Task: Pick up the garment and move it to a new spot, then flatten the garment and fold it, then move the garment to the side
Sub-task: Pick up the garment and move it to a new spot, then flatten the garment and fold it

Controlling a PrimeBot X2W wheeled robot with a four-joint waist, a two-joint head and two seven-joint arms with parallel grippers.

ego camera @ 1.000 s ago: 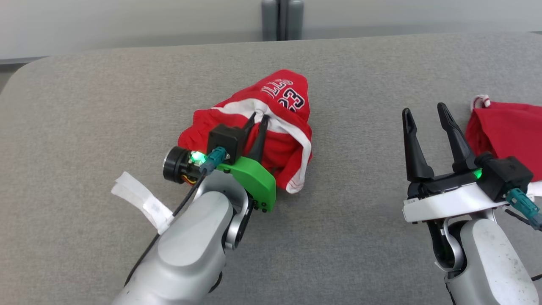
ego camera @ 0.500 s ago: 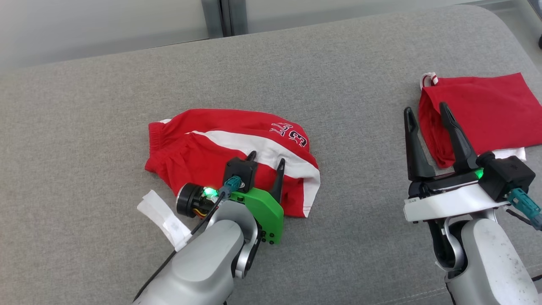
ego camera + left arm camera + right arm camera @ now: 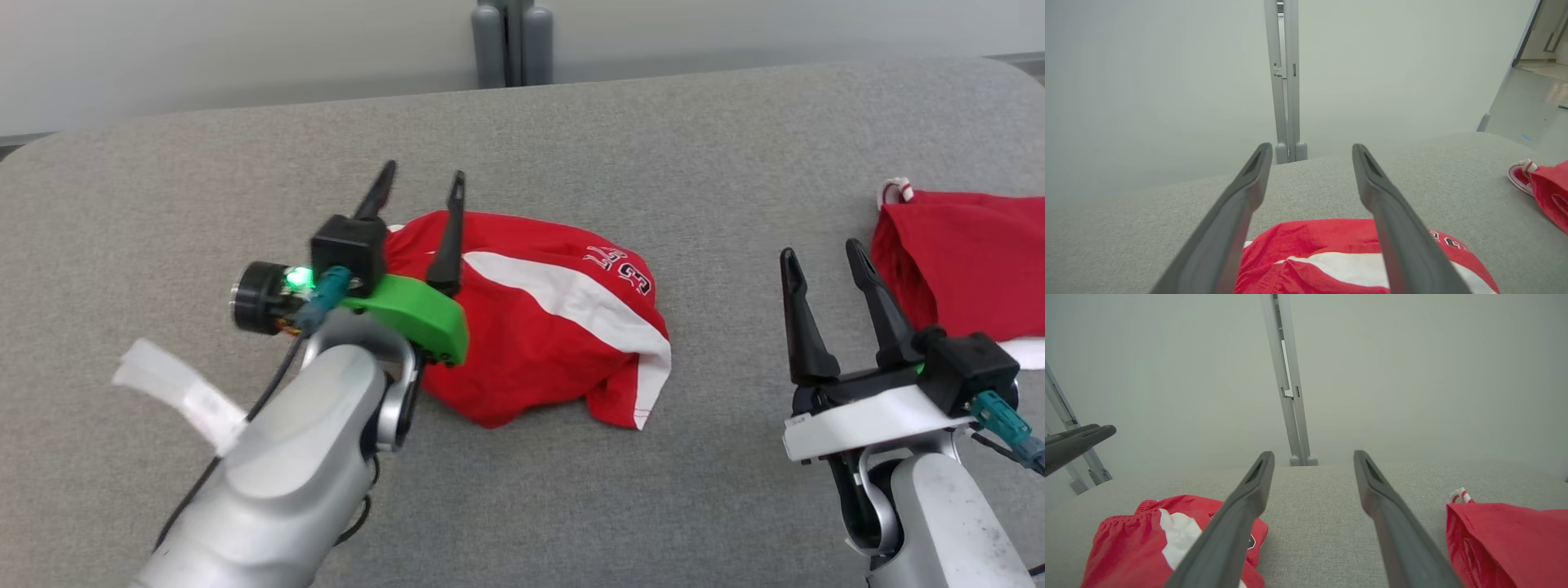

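Because the left arm [image 3: 310, 457] overlaps it, garment [image 3: 555, 327] near-left edge: hidden; lies crumpled on tabletop [image 3: 653, 139].
Left claw [image 3: 424, 171]: spread, empty, above garment's left end.
Right claw [image 3: 820, 250]: spread, empty.
Second red cloth [image 3: 963, 261]: cut off at frame edge.

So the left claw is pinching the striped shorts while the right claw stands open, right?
Not quite: the left gripper is open too, jaws spread above the striped shorts, holding nothing, as the left wrist view shows. The right gripper is open.
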